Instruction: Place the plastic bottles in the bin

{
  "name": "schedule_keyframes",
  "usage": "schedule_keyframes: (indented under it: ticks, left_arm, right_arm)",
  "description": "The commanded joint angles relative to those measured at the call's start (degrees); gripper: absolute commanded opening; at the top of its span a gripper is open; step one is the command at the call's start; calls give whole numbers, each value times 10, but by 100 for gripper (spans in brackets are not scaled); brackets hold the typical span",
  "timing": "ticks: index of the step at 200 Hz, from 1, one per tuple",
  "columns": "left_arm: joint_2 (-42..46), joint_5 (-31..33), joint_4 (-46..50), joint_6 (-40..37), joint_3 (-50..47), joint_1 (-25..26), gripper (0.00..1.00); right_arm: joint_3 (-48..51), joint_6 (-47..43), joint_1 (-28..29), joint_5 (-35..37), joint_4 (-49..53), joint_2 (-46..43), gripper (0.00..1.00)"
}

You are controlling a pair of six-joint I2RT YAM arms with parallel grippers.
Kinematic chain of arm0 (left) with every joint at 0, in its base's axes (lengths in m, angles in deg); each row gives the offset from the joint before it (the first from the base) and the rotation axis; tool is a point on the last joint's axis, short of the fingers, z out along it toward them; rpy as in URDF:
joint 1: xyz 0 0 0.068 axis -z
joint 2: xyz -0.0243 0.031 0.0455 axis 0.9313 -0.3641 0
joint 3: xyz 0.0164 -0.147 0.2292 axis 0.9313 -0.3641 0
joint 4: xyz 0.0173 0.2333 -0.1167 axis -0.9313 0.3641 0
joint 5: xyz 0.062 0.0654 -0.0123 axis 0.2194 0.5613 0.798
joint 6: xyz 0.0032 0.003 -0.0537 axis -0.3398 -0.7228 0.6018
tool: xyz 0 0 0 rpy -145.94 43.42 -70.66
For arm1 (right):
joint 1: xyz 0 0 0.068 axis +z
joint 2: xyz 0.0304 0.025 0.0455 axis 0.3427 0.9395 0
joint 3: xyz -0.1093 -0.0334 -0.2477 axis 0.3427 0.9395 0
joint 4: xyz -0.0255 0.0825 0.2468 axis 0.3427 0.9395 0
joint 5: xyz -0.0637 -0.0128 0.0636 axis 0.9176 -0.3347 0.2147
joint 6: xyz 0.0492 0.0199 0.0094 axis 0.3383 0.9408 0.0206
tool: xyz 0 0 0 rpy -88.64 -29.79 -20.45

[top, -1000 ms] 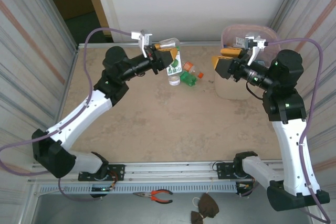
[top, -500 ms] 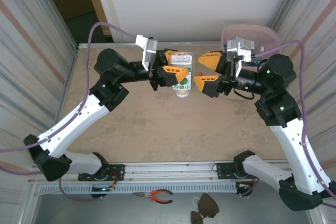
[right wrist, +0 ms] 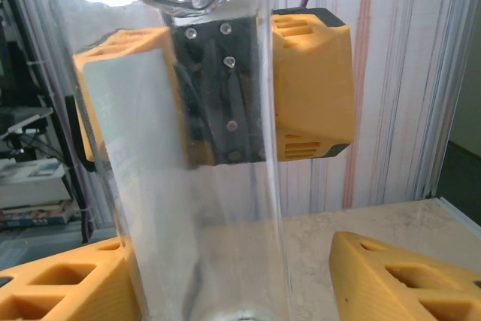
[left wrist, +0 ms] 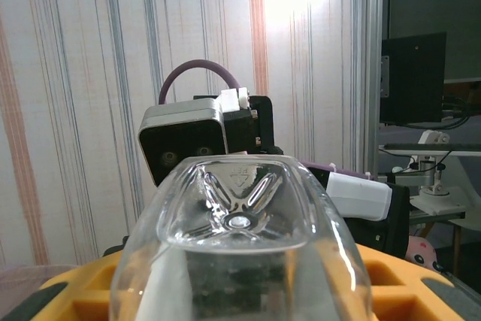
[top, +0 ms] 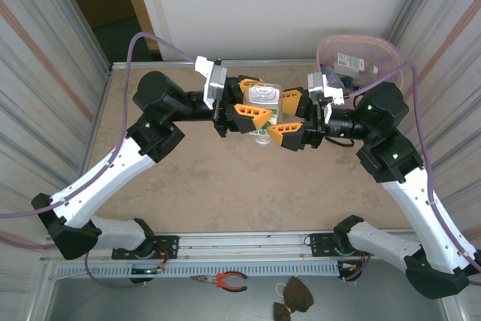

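My left gripper point(top: 252, 98) is clamped on a clear bottle point(top: 262, 99), held base-up in the air over the middle of the table point(top: 225, 178), well apart from the bin point(top: 325, 44) at the far right corner. My right gripper point(top: 278, 113) stands spread around the same bottle; in its wrist view one finger point(right wrist: 406, 276) is clear of the plastic, so I judge the handover is not yet made. Labelled shapes lie inside the bin, probably bottles already dropped. This one has yet to be passed, carried across and released. My arms cover the table beneath them, so I cannot tell how many remain.
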Motion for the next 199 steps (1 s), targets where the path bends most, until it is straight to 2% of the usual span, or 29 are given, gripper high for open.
schedule_keyframes:
  ticks: [1,47,92,134,161,199]
  left_arm:
    - [22,5,-8,-16,11,5,35]
    - [31,29,-8,-24,-3,4,45]
    - [41,45,0,-34,-11,5,63]
    - [61,90,40,-68,-30,2,62]
    - [78,138,95,-76,-44,-8,61]
    - [99,264,229,-64,-67,-36,60]
  right_arm:
    - [-5,-13,7,-5,-4,-5,59]
    - [-11,-8,13,-10,-1,-4,50]
    - [-17,-5,13,14,1,-6,47]
    - [-23,-21,13,44,41,2,43]
    - [-27,-44,11,97,99,10,42]
    - [-33,-85,11,158,203,38,43]
